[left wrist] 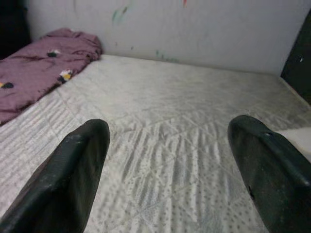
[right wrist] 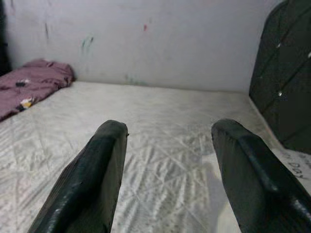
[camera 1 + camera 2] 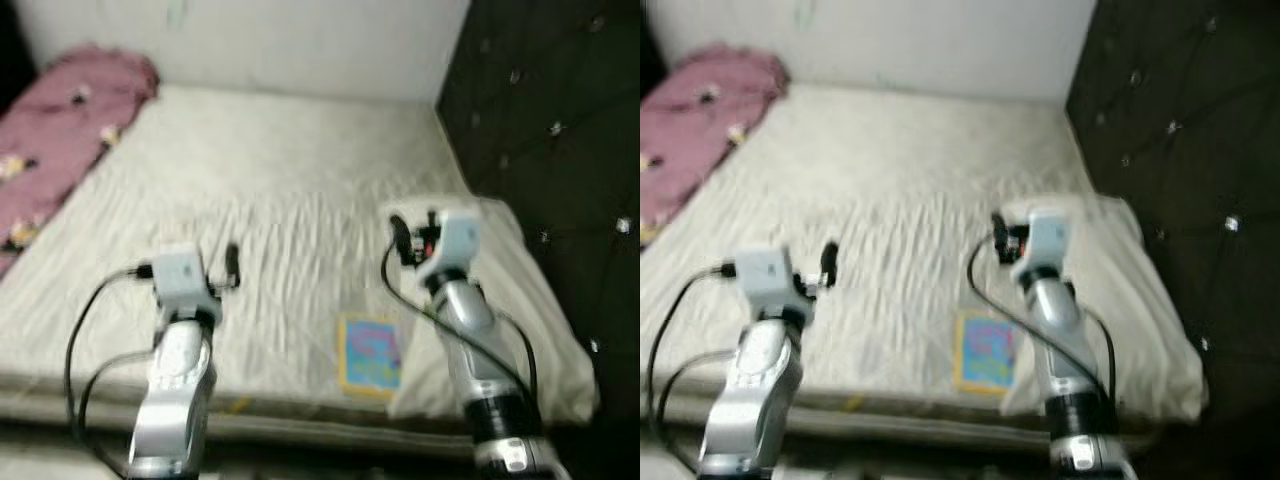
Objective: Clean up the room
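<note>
Where the quilted cream mattress [image 3: 290, 190] meets the wall, a crumpled mauve floral blanket [image 3: 60, 130] lies at far left. Next, the left gripper [image 1: 170, 165] hovers above the stitched fabric, fingers spread wide, holding nothing. A flat, colourful picture book [image 3: 370, 355] (rectangular, yellow-edged) lies near the front edge. The right gripper [image 2: 167, 170] is likewise agape and empty, beside a white pillow [image 3: 540, 330] and the tufted black headboard [image 3: 560, 120].

Quilted cloth mattress [image 3: 300, 200] — matt black fingers [image 1: 77, 174]

head: down at mattress [image 3: 300, 200] | wrists: low, toward wall [image 1: 194, 29]
</note>
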You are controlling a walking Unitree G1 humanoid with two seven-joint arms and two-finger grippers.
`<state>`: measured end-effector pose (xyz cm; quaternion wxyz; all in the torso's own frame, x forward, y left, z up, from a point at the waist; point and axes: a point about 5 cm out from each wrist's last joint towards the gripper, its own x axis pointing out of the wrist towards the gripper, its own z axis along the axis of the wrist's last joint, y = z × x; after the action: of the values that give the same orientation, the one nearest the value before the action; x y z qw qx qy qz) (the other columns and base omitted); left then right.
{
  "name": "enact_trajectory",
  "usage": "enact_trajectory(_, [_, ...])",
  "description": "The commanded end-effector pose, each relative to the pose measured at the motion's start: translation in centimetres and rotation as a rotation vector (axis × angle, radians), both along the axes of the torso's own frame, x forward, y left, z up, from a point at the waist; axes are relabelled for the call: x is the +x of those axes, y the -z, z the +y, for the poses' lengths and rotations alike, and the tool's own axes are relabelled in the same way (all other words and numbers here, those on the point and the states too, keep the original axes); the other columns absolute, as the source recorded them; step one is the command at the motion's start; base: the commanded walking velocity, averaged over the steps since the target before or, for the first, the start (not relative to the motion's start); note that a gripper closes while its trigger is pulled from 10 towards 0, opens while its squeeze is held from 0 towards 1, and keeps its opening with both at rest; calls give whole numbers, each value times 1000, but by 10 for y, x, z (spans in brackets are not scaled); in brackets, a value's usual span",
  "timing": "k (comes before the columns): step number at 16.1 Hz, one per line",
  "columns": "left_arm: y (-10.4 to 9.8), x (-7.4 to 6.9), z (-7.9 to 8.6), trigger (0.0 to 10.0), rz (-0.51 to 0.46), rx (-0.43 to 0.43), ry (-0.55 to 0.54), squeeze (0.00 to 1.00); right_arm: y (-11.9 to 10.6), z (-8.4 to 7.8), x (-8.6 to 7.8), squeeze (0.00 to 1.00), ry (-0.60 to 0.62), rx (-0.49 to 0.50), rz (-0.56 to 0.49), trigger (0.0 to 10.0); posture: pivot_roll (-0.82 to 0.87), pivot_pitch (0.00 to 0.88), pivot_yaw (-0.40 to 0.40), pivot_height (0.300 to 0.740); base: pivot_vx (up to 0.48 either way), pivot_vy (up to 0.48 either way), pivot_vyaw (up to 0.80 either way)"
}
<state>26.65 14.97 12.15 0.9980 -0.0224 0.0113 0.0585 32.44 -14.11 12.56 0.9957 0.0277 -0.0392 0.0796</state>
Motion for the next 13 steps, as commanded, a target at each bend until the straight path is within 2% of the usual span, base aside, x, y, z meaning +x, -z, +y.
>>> enact_trajectory(1, [-1, 0, 7, 10000, -2, 11, -15, 0, -5, 9, 1, 0, -27, 9, -22, 10000, -18, 0, -17, 740, 0, 480, 0])
enact_trajectory(4, [-2, 1, 6, 10000, -2, 7, -13, 0, -4, 9, 1, 0, -27, 14, -14, 10000, -18, 0, -17, 740, 0, 480, 0])
enact_trajectory(8, [-2, 1, 6, 10000, -1, 3, -16, 0, -4, 10, 1, 0, -30, 10, -13, 10000, -17, 0, -19, 740, 0, 480, -661])
enact_trajectory(13, [-2, 1, 6, 10000, 0, 0, -16, 0, -3, 10, 1, 0, -31, 3, -8, 10000, -18, 0, -18, 740, 0, 480, 0])
